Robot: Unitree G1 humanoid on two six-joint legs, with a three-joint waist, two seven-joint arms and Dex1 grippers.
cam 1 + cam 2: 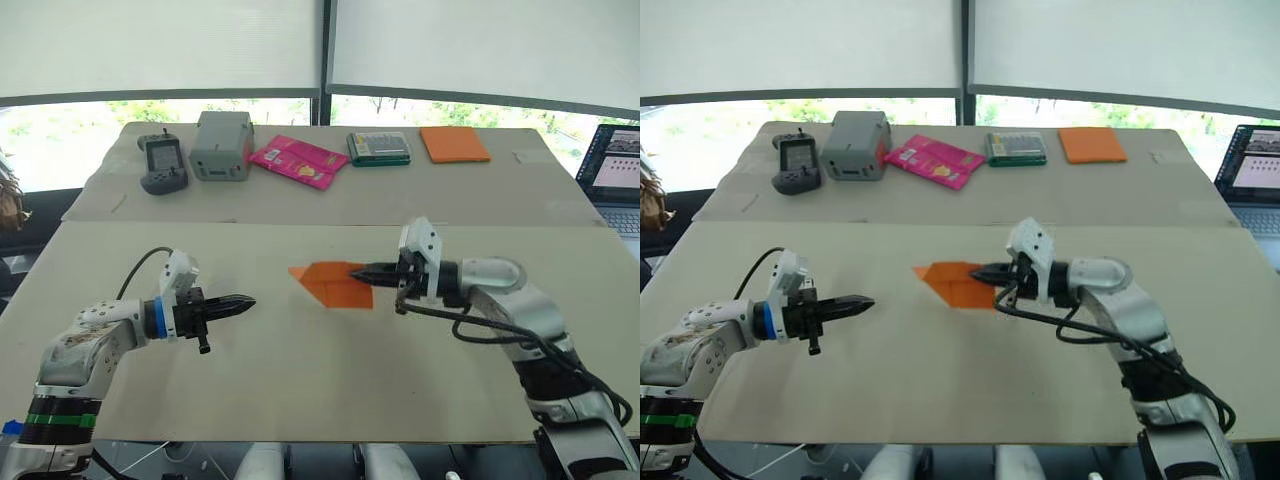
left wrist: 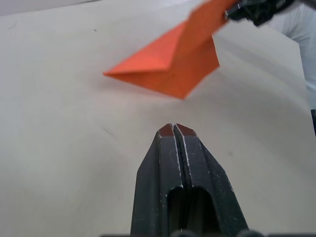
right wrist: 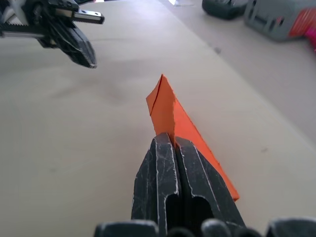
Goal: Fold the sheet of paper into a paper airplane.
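The right gripper (image 1: pixel 362 271) has its two black fingers pressed together on one edge of the paper airplane (image 1: pixel 333 283), a folded orange dart that extends forward from the fingertips with its pointed end facing away from them, lying over the table (image 1: pixel 300 370). The left gripper (image 1: pixel 245 301), fingers closed together on nothing, is aimed at the dart, whose point lies ahead of its fingertips and apart from them.

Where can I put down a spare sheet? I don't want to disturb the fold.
The near table is bare in front of both grippers and between the shut left gripper and the folded bright orange paper, pinched by the right gripper. The far table's back row is crowded.
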